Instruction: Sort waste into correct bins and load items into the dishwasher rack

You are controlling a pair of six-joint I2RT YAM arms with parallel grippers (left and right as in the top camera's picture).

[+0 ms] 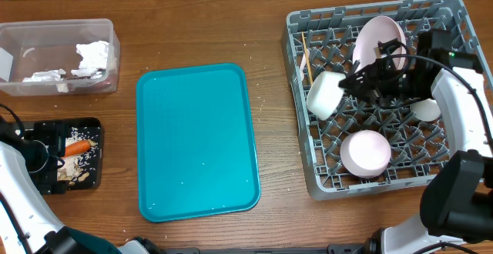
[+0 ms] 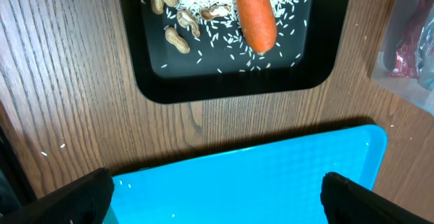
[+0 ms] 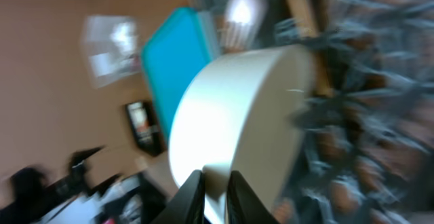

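My right gripper (image 1: 348,85) is shut on the rim of a white cup (image 1: 326,94) and holds it tilted over the left part of the grey dishwasher rack (image 1: 296,35). The right wrist view is blurred; the cup (image 3: 237,122) fills it, its rim between my fingers (image 3: 215,191). A pink plate (image 1: 377,38) stands in the rack, a pink bowl (image 1: 366,152) lies upside down near the front, and a chopstick (image 1: 306,54) lies at the left. My left gripper (image 2: 217,198) is open and empty over the black bin (image 2: 142,81) holding a carrot (image 2: 254,13), peanuts and rice.
A clear plastic bin (image 1: 58,31) with crumpled paper and wrappers stands at the back left. The teal tray (image 1: 196,138) lies empty in the middle. The black bin (image 1: 94,178) sits at the front left. Rice grains lie scattered on the wooden table.
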